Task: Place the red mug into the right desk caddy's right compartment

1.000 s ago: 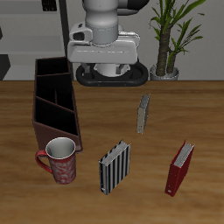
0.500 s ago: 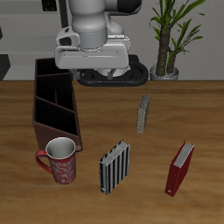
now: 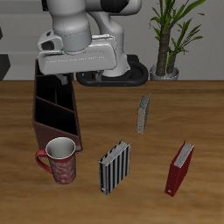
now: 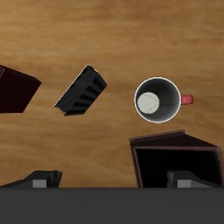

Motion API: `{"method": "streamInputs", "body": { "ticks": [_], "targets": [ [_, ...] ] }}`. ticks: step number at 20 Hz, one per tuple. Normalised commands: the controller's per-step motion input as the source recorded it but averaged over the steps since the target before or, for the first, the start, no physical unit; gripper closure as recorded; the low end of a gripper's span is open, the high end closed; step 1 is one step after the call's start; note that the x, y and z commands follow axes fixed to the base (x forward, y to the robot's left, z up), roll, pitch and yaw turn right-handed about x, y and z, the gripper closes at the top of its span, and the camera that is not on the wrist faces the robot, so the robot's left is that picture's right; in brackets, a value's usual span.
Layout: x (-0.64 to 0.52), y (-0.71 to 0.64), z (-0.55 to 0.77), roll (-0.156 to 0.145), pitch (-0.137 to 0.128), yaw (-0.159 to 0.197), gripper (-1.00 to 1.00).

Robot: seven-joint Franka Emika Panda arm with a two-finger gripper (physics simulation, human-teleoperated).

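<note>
Red mug (image 3: 60, 162) sitting untouched beside right desk caddy (image 3: 54, 107), nothing placed yet; gripper (image 4: 109, 179) spread wide, empty.

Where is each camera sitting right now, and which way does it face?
Exterior view: in front of and above the table, facing the robot's base; the arm fills the back, over the right desk caddy.
Wrist view: on the pincer, looking straight down at the tabletop; only dark finger parts show at the frame edge.
Both show the red mug, the striped book and the caddy.
</note>
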Motion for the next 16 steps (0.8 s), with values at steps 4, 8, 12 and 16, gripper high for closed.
{"method": "streamInputs", "body": {
  "ticks": [4,8,12,16],
  "targets": [
    [0.29,-0.25,-0.02,0.018,-0.009,0.028,-1.00],
    [0.17,-0.21,-0.06,-0.022,-0.007,-0.016,-1.00],
    [0.22,-0.26,-0.13,-0.003,-0.006,-0.019,-1.00],
    [0.07,-0.09,-0.17,-0.009,-0.040,0.014,-1.00]
  ]
}}
